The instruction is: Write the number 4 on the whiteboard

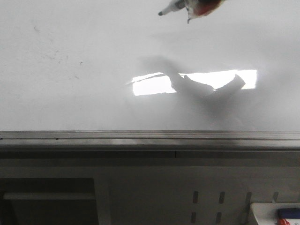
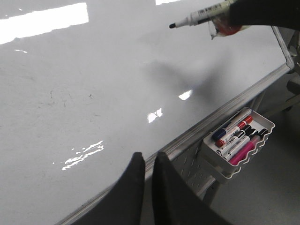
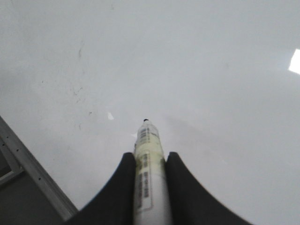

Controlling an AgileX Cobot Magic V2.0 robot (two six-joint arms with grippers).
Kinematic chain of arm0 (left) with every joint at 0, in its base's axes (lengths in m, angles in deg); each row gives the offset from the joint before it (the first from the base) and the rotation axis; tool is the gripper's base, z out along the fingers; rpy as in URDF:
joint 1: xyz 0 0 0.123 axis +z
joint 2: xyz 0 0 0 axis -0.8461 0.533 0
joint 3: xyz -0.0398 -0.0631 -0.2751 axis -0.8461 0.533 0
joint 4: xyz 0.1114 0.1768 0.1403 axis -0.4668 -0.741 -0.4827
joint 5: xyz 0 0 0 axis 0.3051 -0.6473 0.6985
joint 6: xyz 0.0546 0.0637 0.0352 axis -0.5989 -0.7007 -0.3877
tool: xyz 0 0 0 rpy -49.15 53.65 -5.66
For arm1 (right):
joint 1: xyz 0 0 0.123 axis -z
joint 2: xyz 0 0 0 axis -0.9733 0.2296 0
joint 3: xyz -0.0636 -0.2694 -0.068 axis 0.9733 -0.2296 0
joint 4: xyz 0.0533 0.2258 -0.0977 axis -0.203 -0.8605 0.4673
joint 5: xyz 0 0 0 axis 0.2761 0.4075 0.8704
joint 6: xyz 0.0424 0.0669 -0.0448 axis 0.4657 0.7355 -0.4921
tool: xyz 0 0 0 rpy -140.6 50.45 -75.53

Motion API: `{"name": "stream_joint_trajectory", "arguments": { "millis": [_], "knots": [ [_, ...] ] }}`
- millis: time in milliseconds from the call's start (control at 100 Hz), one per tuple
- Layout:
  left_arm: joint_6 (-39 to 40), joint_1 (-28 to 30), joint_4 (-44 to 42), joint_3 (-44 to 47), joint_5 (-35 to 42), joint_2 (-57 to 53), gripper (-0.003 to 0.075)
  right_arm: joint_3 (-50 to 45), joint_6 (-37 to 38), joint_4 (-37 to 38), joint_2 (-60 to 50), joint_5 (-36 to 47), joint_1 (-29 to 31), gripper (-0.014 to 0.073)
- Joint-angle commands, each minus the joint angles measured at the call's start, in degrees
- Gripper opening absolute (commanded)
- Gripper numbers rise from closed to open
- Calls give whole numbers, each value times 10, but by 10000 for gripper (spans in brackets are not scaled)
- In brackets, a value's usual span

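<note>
Marker up, board blank

Right pincer (image 3: 149,164) is clamped on the marker (image 3: 148,159), tip well above the whiteboard (image 1: 84,93). Left pincer (image 2: 149,164) sits pinched together near the board's near edge, no 4 drawn yet.

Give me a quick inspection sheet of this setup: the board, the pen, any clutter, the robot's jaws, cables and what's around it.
Surface: whiteboard glossy, faint grey smudges, bright light reflection; no number 4 drawn yet.
Job's things: marker uncapped, dark tip above the board, not touching it.
Clutter: white tray hung below the board's edge, holding several capped markers.
Grippers: right gripper jaws closed on the marker; left gripper jaws nearly together, holding nothing, near the board's metal edge.
Cables: nothing seen.
Surroundings: grey slotted panel under the board.
</note>
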Motion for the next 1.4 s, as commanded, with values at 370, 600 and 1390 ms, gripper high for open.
{"name": "stream_joint_trajectory", "arguments": {
  "millis": [370, 600, 1390],
  "knots": [
    [3, 1, 47, -16, 2, -2, -20, 47, -1, -2, 103, 39, 18, -55],
    [3, 1, 48, -16, 0, -2, -20, 47, -1, -2, 114, 41, 31, -55],
    [3, 1, 48, -16, 0, -2, -20, 47, -1, -24, 206, -1, -31, -55]
  ]
}}
